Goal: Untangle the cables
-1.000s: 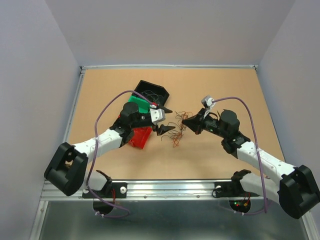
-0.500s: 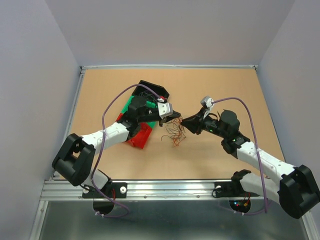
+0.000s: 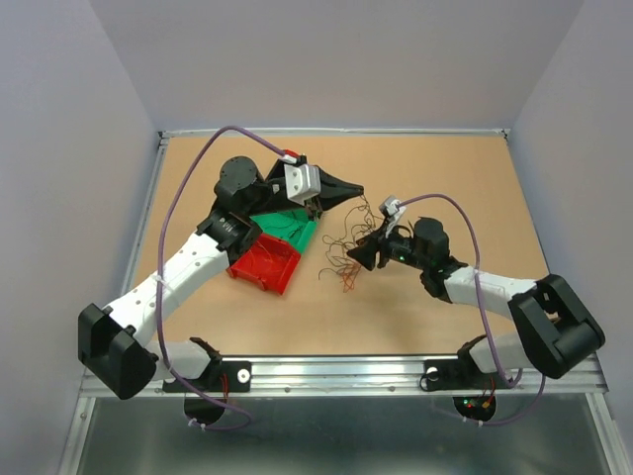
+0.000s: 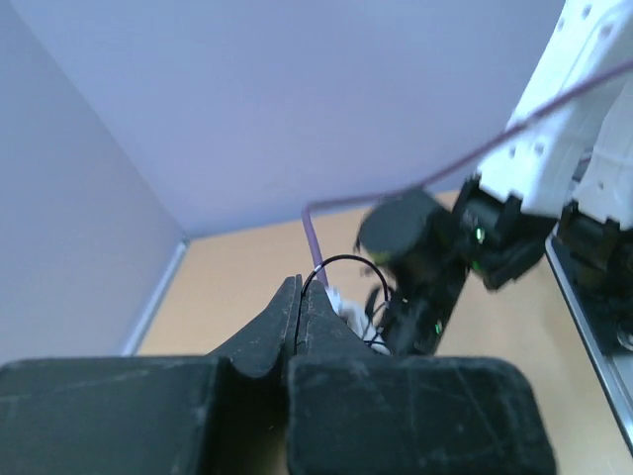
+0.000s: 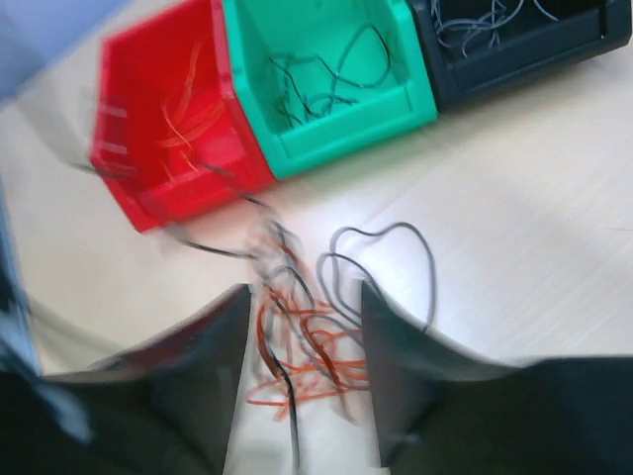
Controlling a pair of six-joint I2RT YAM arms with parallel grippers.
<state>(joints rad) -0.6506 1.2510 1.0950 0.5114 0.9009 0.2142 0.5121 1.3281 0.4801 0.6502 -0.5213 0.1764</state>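
Note:
The cables lie as a loose tangle of red-orange, black and grey wires on the tan table, right of the bins. My left gripper hangs raised behind the tangle, shut on a thin black cable that loops out of its closed tips. My right gripper is low at the tangle's right side and open. In the right wrist view, red-orange and black strands lie between its fingers, and a grey loop lies just beyond them.
Three small bins stand in a row left of the tangle, each with a few wires inside: red, green and black. From above, the red bin and green bin show below the left arm.
My left gripper closed on a black wire and rose toward the back right. My right gripper opened and moved left over the tangle.

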